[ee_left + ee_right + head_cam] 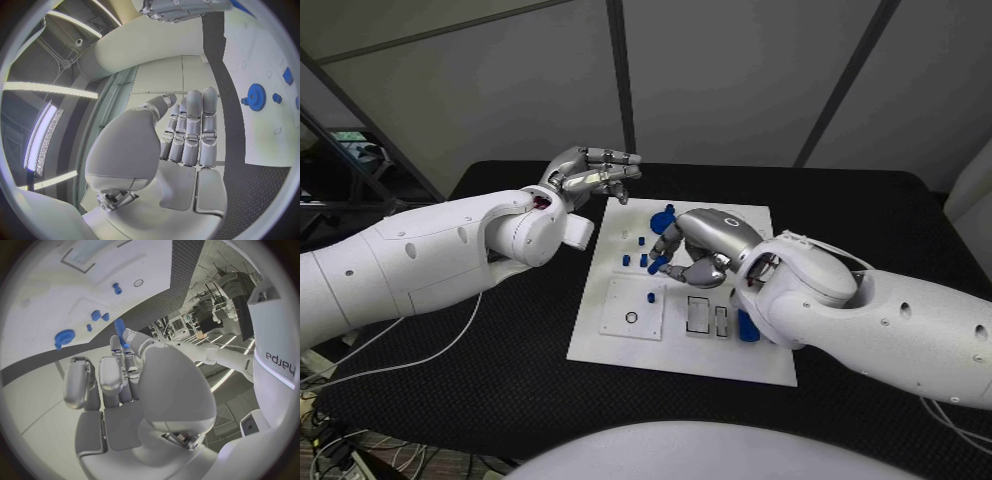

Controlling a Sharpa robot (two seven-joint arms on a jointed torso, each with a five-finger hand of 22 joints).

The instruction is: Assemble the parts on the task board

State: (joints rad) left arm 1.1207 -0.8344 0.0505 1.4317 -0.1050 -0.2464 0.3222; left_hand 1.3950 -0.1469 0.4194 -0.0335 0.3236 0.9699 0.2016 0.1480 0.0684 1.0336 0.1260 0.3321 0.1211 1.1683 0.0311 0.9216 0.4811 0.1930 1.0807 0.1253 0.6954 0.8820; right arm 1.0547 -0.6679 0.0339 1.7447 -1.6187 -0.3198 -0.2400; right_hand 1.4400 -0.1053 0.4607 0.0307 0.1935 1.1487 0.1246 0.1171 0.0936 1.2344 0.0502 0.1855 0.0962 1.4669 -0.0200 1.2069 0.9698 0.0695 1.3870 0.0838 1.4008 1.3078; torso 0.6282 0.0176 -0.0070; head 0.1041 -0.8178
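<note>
Two hands are at work near the task board (pixel 625 345), the white plate in the middle of the black table (pixel 906 215), and the right hand (pixel 692 245) is plainly the nearer one: it hangs directly over the board's middle, while the left hand (pixel 593 172) hovers beyond the board's far left corner, off the plate altogether.

In the right wrist view a slim blue peg (pixel 120 327) stands out from the right hand's fingertips (pixel 125 347), its long axis running on in line with the fingers toward the board surface. It looks pinched there, though the contact itself is partly hidden; the other fingers are curled in loosely around it. Beyond the peg's tip on the board lie a blue gear (pixel 64 336), two small blue blocks (pixel 95 315) side by side, and a short blue pin (pixel 117 288) next to a round hole (pixel 138 283). My reading is that the coming move depends on bringing the peg upright over whichever socket it belongs to; which one that is cannot be told.

The left hand holds nothing; its fingers (pixel 194 127) lie straight and pressed together side by side, thumb alongside, well apart from every part. From its wrist, the gear (pixel 255 95) sits on the board off to the side.
</note>
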